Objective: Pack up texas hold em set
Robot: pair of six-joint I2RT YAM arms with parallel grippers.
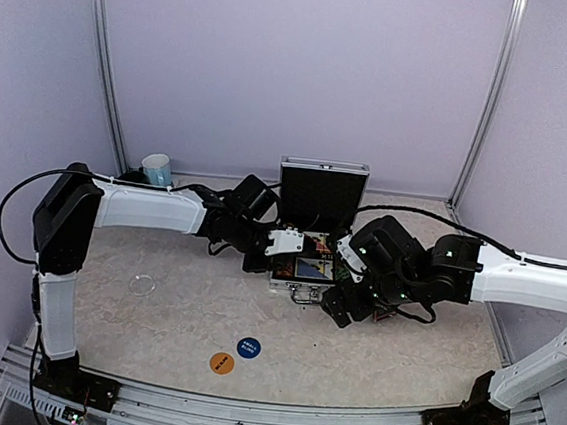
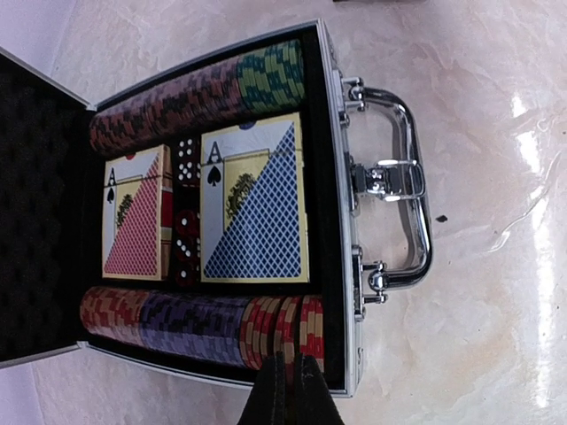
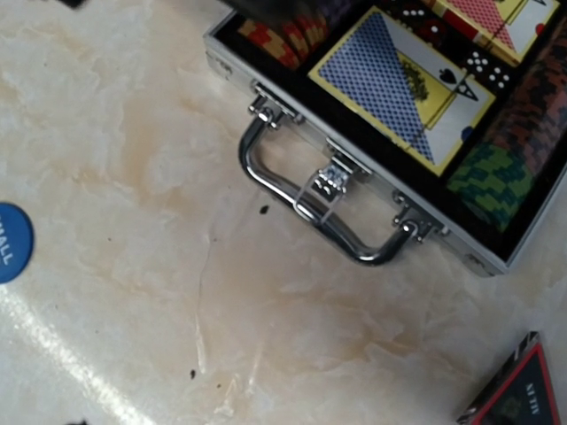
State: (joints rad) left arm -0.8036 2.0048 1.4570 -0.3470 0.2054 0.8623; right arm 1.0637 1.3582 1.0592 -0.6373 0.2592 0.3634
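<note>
While both arms reached inward over the table [image 1: 173,312], the left arm [image 1: 153,208] held the left gripper [image 2: 288,390] at the open case [image 2: 332,133], its fingers pinched nearly together beside a chip row [image 2: 177,314]. The right gripper [image 1: 340,306] was wide open. The silver case sat mid-table, lid upright, with card decks [image 2: 252,208] and red dice [image 2: 184,221] between its chips. The blue button [image 1: 248,348] and orange button [image 1: 222,363] lay nearer the bases.
</note>
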